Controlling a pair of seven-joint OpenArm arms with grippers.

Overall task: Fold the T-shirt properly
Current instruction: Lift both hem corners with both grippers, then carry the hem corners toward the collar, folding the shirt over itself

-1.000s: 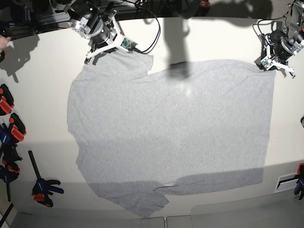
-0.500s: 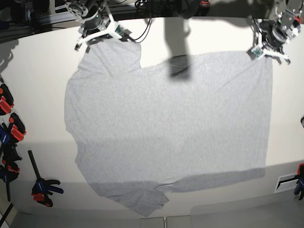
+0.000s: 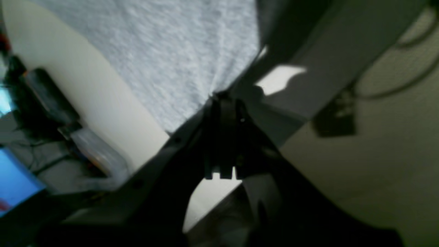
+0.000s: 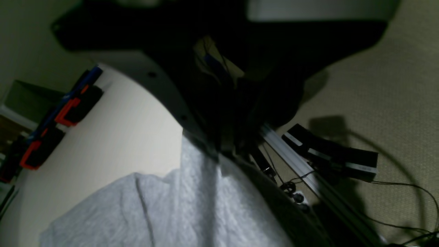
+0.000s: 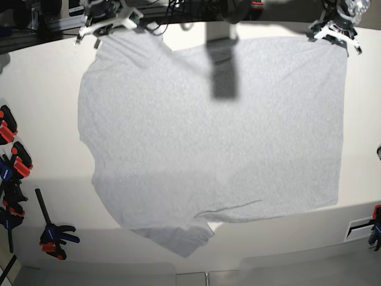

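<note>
Plain grey T-shirt (image 5: pixel 208 137) spread over the cream table (image 5: pixel 41 107), one sleeve at lower centre (clamps (image 5: pixel 15 161) at left edge). At the top corners, right gripper (image 5: pixel 109 25) and left gripper (image 5: pixel 333 30) each pinch its fabric.

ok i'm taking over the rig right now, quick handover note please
Left gripper: shut on a far corner of the shirt.
Right gripper: shut on the other far corner, by a sleeve.
Shirt: spread open across the table, plain side up, far edge pulled taut near the table's far edge.
Done: corners gripped, shirt spread.
Left: every fold; none made yet.
</note>
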